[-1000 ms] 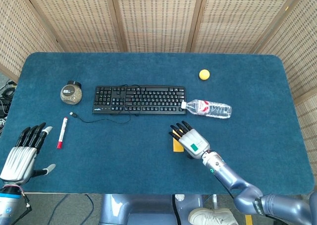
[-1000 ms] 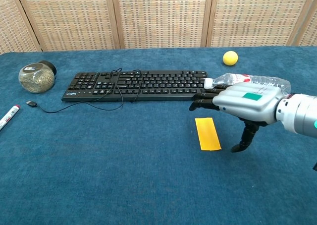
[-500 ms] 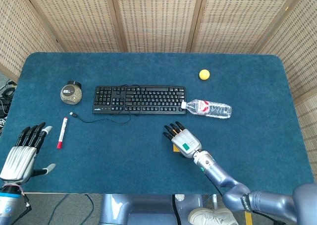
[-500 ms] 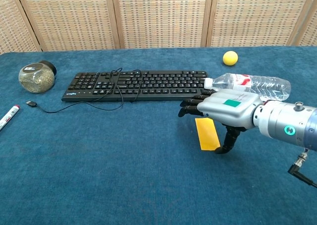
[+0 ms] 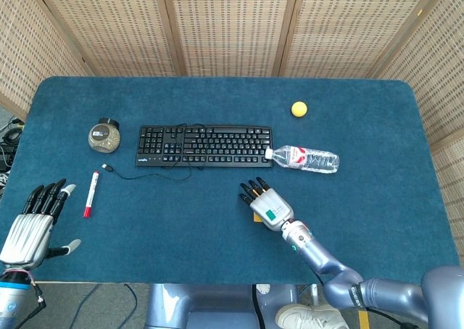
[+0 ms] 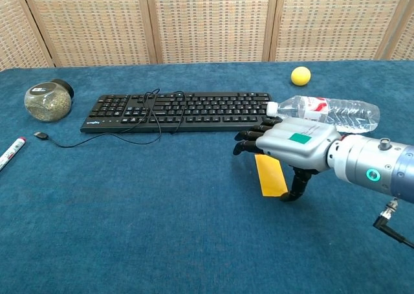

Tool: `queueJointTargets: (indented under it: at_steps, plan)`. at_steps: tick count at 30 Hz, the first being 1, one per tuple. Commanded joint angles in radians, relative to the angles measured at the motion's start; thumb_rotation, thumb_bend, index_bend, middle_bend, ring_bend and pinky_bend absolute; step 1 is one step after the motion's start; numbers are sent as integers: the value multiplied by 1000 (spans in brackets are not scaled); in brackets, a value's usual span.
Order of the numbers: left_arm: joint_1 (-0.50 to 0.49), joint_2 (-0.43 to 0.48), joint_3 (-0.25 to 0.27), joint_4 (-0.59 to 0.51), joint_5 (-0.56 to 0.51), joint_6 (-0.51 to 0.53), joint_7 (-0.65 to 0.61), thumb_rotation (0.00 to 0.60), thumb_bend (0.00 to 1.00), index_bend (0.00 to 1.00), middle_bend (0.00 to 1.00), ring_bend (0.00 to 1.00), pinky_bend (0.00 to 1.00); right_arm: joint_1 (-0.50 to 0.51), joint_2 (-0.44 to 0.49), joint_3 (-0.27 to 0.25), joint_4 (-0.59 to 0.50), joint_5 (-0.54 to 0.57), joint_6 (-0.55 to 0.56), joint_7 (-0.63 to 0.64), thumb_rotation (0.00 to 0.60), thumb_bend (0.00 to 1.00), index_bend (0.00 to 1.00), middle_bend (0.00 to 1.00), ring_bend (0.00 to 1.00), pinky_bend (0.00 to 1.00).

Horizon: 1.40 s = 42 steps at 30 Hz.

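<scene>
The right hand (image 6: pixel 294 146) is hovering palm-down over the yellow card (image 6: pixel 271 177), fingers stretched forward and slightly apart, thumb hanging down at the card's right edge, gripping nothing. Compared with a second ago it has slid left and a little nearer: back then the card was lying partly under the fingers, and now the palm is covering the card's far end. Over the last half second it is barely moving at all. In the head view the card (image 5: pixel 257 216) is only peeking out from under the right hand (image 5: pixel 265 205).

The card is lying flat on the blue table cloth (image 6: pixel 129 210), near the middle of the table, just in front of the keyboard's right end. Nothing is sitting between hand and card.

Just beyond the fingertips the black keyboard (image 6: pixel 178 110) is stretching left, its cable (image 6: pixel 103 137) trailing toward the near left. Right of the keyboard and just past the hand, a clear water bottle (image 6: pixel 323 109) is lying on its side, cap toward the keyboard. Further back a yellow ball (image 6: pixel 299 76) is resting. Far left, a jar (image 6: pixel 46 101) is lying beside the keyboard, and a red marker (image 5: pixel 90 193) is sitting nearer.

The left hand (image 5: pixel 32 227) is resting at the near left corner, fingers spread, empty, unchanged from before.
</scene>
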Motion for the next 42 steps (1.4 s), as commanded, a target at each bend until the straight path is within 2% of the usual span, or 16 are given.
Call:
queueJointTargets:
  at_steps: [1,15,19,25,30,35,39,42]
  plan:
    - [0,-1,1,-1,1,-1,1,600,0,0,0,0,0,2,-5,-2,4,8,1,3,600,167,121,0,0,0]
    - [-3,2,0,0,-6,-1,-6,600,0,0,0,0,0,19,-49,-15,48,52,13,-23,600,170,126,0,0,0]
    - [-4,3,1,-1,-5,-1,-7,600,0,0,0,0,0,20,-58,-10,58,61,34,-33,600,229,131,0,0,0]
    - [-4,4,3,-1,-3,0,-8,600,0,0,0,0,0,18,-31,8,17,53,74,-19,600,276,141,0,0,0]
    - [-5,3,4,-2,-3,-1,-5,600,0,0,0,0,0,20,0,6,-30,57,78,-23,600,276,137,0,0,0]
    - [-4,4,5,-3,-1,1,-5,600,0,0,0,0,0,21,21,-12,-61,81,62,-42,600,268,127,0,0,0]
    - [-4,4,6,-4,-2,1,-5,600,0,0,0,0,0,21,27,-31,-63,87,56,-57,600,167,174,0,0,0]
    - [-4,5,7,-4,-1,1,-5,600,0,0,0,0,0,23,28,-44,-50,92,49,-64,600,156,189,0,0,0]
